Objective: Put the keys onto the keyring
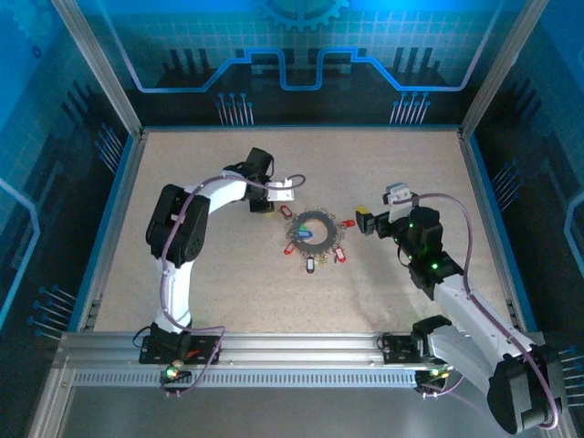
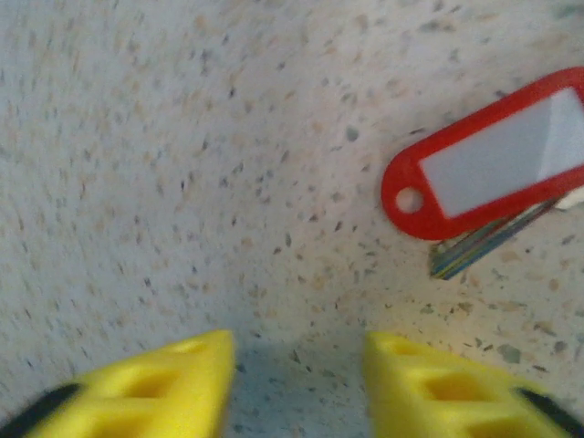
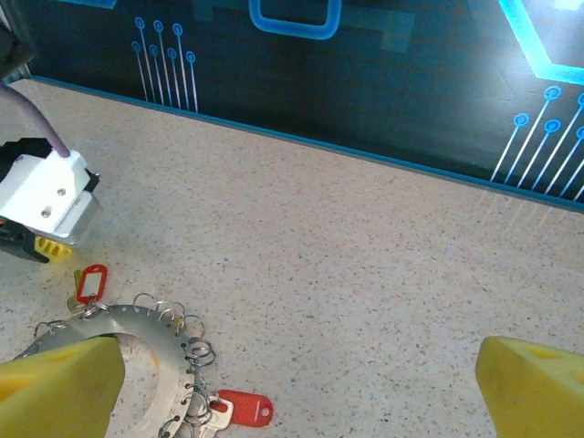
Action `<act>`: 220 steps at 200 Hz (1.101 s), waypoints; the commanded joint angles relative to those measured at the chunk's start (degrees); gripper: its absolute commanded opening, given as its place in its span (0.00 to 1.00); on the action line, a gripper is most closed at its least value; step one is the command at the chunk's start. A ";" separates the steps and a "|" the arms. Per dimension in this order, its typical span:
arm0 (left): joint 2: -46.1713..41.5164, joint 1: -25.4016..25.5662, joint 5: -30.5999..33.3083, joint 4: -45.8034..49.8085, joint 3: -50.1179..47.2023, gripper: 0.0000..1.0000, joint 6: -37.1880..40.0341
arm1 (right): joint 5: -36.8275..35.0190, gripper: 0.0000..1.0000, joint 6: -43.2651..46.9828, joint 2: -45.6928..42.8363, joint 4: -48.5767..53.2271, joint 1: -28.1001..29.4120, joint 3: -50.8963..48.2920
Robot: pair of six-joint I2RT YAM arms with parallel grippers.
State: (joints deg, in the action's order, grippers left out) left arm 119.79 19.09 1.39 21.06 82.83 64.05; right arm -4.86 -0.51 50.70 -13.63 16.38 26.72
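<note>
One speckled table and two arms: the left arm on the left of the top frame, the right arm at lower right. One keyring lay flat at the centre of the top view, between the two grippers. In the right wrist view it sat lower left, cut off by the frame edge and partly behind a yellow finger.

The keys fanned around its rim. Four red tags counted from above, plus blue and green bits in the ring's hole, a count that is probably rough at that size. The right wrist view gave two red tags and several wire loops on the rim.

The left wrist view had one red tag at upper right, with a plain pale insert, cut off at the right edge, and a key blade under it.

The left gripper was released, its fingers apart over bare table, the tag up and right of them. The right gripper was spread wide and empty.
</note>
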 commanded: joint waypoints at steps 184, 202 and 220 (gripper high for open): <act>-31.09 -17.95 2.42 -80.57 -64.67 0.99 -62.67 | -8.06 1.00 1.94 20.59 -19.55 -7.91 -2.88; -30.92 -17.95 1.30 -79.13 -63.58 0.99 -62.20 | -7.44 1.00 2.21 22.81 -29.73 -8.10 -8.32; -30.98 -17.95 2.69 -77.49 -62.84 0.99 -62.51 | -6.52 1.00 3.49 24.98 -31.82 -8.32 -7.75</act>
State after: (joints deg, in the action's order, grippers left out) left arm 88.79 1.34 4.64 -50.78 18.90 3.18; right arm -11.68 1.80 72.64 -38.35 9.10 19.92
